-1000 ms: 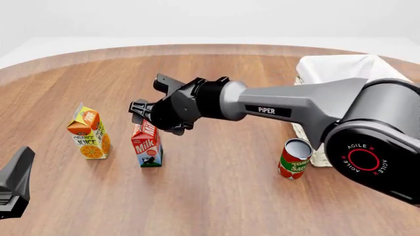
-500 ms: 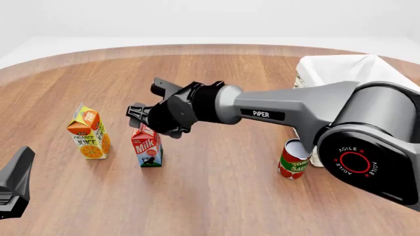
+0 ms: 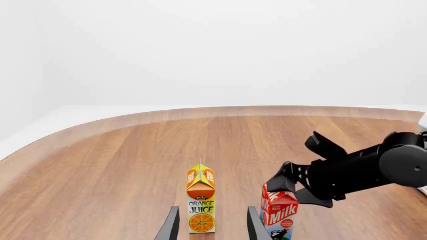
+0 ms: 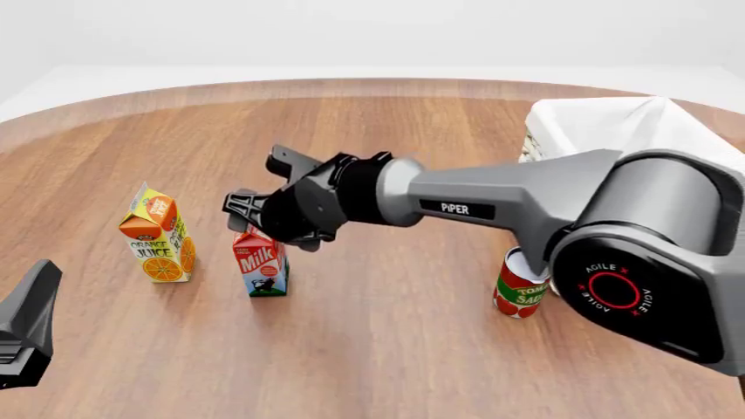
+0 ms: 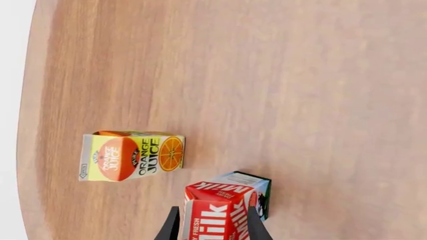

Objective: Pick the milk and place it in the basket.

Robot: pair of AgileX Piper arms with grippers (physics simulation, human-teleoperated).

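The milk (image 4: 261,269) stands upright on the table, left of centre, with its red top and cow picture showing. My right gripper (image 4: 268,225) is right over the carton's top. In the right wrist view the right gripper (image 5: 213,229) is open, one finger on either side of the milk (image 5: 215,200), close to its sides. The left wrist view also shows the milk (image 3: 280,214) under the right gripper (image 3: 295,189). My left gripper (image 4: 26,323) sits low at the near left, open and empty (image 3: 212,229). The basket (image 4: 617,122) stands at the far right, behind the right arm.
An orange juice carton (image 4: 157,237) stands just left of the milk; it also shows in the left wrist view (image 3: 201,200) and the right wrist view (image 5: 130,156). A tomato can (image 4: 522,284) stands in front of the basket. The right arm spans the table's middle.
My right gripper has moved down and a little left, so its fingers now straddle the milk's top. The milk, the other things and the left gripper have not moved.
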